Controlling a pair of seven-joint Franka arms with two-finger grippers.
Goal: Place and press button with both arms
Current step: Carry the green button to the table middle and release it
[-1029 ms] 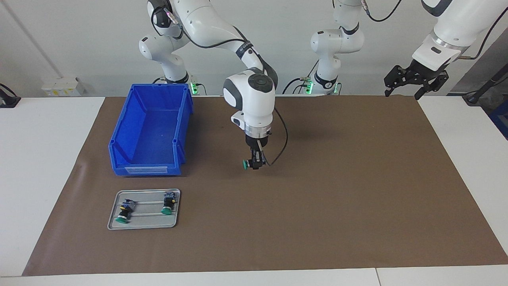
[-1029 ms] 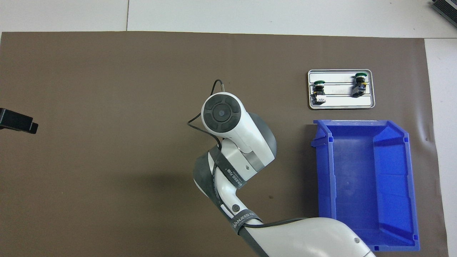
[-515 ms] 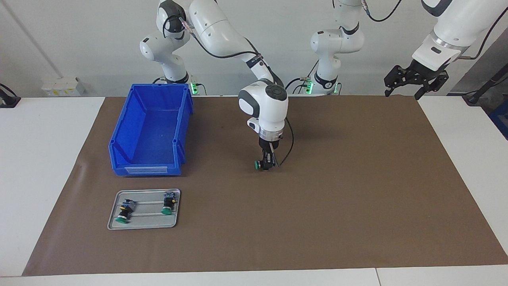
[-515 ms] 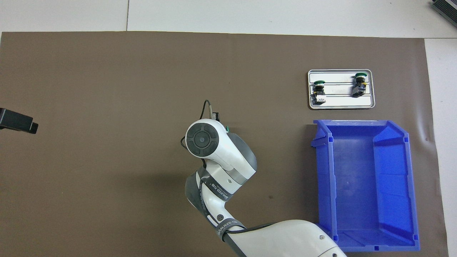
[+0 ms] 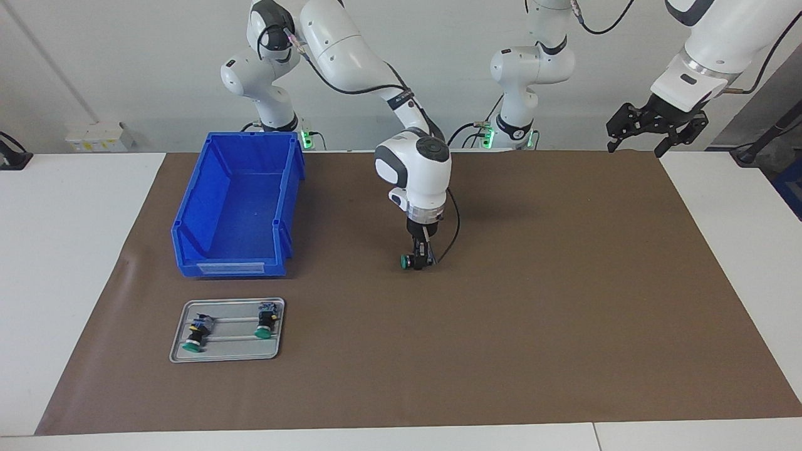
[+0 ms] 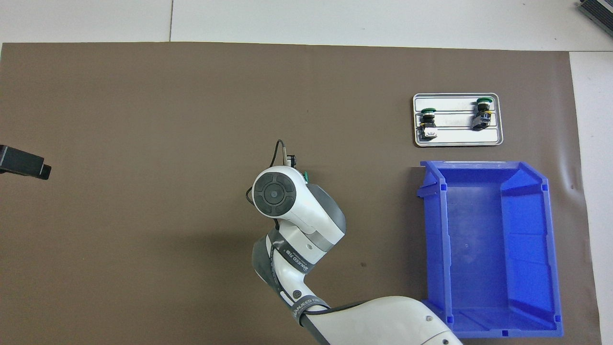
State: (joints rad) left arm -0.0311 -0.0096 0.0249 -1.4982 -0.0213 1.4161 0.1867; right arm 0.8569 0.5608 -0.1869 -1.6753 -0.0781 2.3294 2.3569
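We've got the right gripper (image 5: 418, 263) low over the brown mat (image 5: 564, 300), the small green-capped push-button (image 5: 407, 261) right at its fingertips; can't tell if it's gripped. Left gripper (image 5: 655, 125) waits, fingers spread.

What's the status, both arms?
Right gripper down at mat centre, around button. Left gripper open, waiting raised. Nothing in the way.

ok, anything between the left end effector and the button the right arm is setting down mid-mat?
Nothing visible. The left end effector waits open above its end of the mat. Only bare brown mat lies between it and the button at the right end effector. Bin and tray sit toward the right arm's end.
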